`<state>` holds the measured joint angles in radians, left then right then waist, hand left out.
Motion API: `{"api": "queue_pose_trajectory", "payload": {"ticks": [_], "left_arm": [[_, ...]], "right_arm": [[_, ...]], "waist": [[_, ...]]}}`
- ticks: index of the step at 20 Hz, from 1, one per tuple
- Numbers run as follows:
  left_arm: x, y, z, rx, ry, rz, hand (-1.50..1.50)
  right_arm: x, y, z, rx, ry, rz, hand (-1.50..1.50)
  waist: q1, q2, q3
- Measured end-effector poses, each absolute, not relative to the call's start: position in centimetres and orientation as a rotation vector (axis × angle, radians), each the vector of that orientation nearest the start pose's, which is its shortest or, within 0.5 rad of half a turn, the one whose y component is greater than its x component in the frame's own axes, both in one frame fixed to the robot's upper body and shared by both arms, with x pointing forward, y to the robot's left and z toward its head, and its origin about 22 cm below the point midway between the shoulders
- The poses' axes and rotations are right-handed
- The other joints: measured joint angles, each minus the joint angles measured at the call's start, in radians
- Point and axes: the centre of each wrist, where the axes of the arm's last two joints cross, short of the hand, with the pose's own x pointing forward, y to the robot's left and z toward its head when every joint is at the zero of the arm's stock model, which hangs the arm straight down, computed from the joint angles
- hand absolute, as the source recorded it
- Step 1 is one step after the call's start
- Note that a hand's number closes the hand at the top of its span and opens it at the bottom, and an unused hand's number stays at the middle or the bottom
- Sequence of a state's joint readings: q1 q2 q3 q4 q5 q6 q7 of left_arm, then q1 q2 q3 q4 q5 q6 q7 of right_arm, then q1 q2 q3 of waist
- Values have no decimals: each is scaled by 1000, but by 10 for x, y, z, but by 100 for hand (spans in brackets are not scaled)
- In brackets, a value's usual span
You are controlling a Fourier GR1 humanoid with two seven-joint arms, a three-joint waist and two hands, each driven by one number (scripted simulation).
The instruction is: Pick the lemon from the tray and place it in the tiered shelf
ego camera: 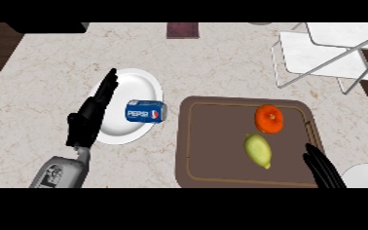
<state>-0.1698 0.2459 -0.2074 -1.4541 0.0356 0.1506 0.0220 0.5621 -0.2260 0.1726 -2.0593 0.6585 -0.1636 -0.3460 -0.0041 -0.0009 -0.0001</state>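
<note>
Right hand (321,168) at the lower right of the frame, fingers straight and spread a little, holding nothing, tips aimed up and to the left over the tray's right rim. Just left of those fingertips, near but apart: lemon (258,149), pale yellow-green, lying in the lower right part of the tray (205,141), long axis running from upper left to lower right, a small nub at the lower end. Directly above it, close but seemingly not touching: an orange (269,118). Brown tray with a raised lip, filling the lower middle and right of the frame.

Likely handling: light, firm, not fragile, with a waxy rind that could slide; oval, so prone to roll or squirt out if pinched at the tapered ends. Best taken across the wide middle, thumb on one side and fingers on the other, approaching from the right side so as to stay clear of the orange.

Farther out, upper right of the frame: tiered shelf (327,53), white wire frame with pale shelves, well apart from the tray. Left side of the frame: left hand (90,117), open, fingers straight, resting over the left edge of a white plate (137,85). Blue Pepsi can (146,111) on its side at the plate's right edge.
</note>
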Motion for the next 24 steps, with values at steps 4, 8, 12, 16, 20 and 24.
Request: {"api": "queue_pose_trajectory", "payload": {"ticks": [4,8,12,16,20,24], "left_arm": [[280,224,11,111,-1570,-252,0],[287,224,13,116,-1578,-248,0],[289,224,18,109,-1578,-251,0],[281,226,17,112,-1577,-252,0],[281,226,18,114,-1575,-257,0],[286,223,12,115,-1572,-249,0]], "right_arm": [[111,-252,32,-662,-1787,714,-150],[117,-248,26,-671,-1767,736,-150],[131,-245,19,-687,-1743,754,-150],[131,-246,11,-709,-1728,756,-150],[139,-237,11,-718,-1718,758,-150],[149,-235,0,-729,-1705,769,-150]], "waist": [[-1,0,0],[-1,0,0],[1,1,0],[1,0,0],[1,0,0],[1,1,0]]}}
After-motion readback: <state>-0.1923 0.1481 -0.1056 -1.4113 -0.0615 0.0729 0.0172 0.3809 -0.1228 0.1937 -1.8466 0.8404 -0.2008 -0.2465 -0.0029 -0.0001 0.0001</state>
